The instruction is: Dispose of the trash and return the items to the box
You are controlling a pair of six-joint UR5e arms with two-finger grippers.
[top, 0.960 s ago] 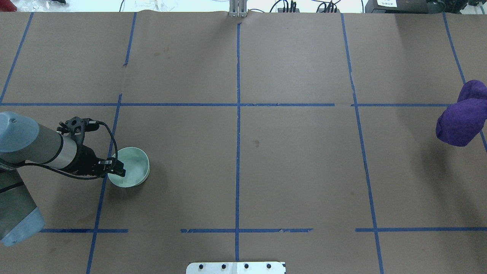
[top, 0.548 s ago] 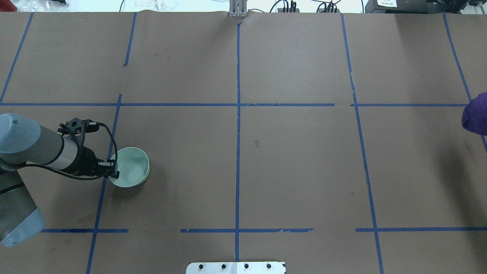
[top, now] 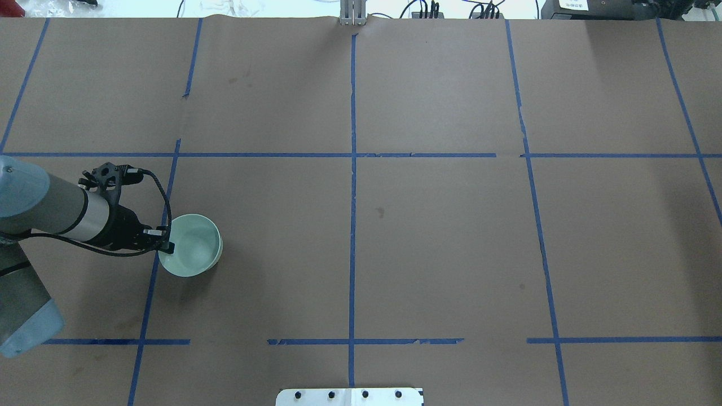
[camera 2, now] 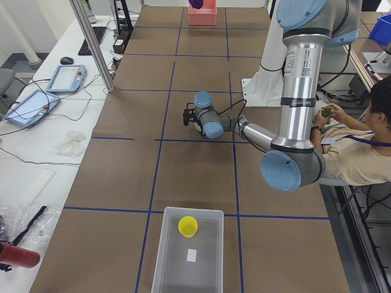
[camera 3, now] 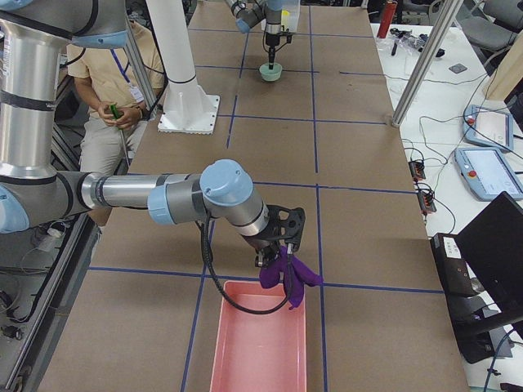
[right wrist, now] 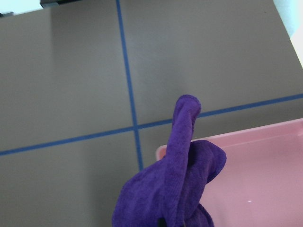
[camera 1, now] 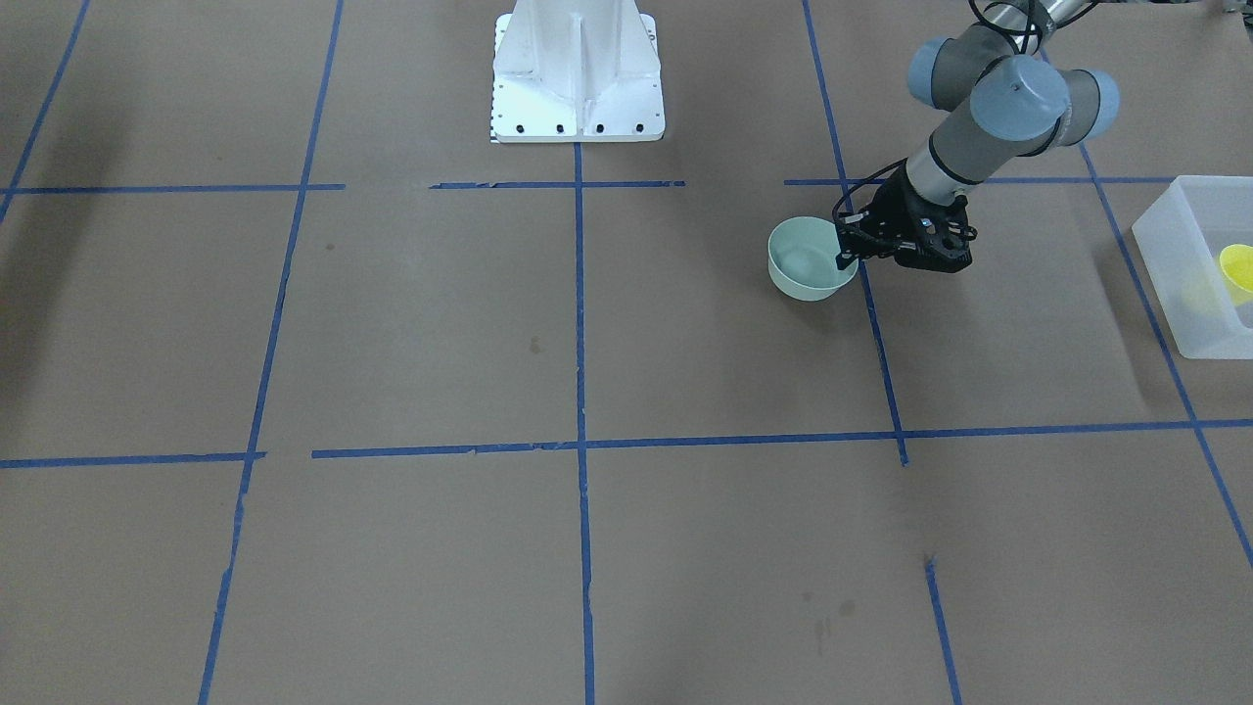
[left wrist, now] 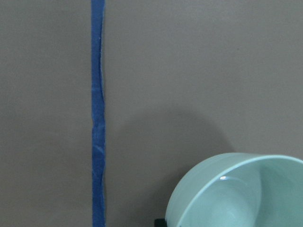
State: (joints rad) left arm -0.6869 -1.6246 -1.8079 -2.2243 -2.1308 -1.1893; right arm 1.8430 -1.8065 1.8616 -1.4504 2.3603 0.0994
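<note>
Tabletop (top: 451,237) stretches wide beyond bowl (top: 194,248), rim pinched by left gripper (top: 167,245)

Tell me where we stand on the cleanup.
Done: the yellow cup sits in the box. In hand: the left end effector pinches the rim of the mint bowl; the right end effector holds a purple cloth above the edge of the pink tray. Left: dropping the cloth and, likely, moving the bowl to the box.

Table surface (top: 440,237): brown paper, divided into rectangles by blue tape lines (top: 352,225). One line runs just beside the fingers of the left gripper (top: 167,244). Side bench (camera 2: 61,162): white, carrying tablets (camera 2: 65,77) and cables. Lighting: even, shadows soft.
</note>
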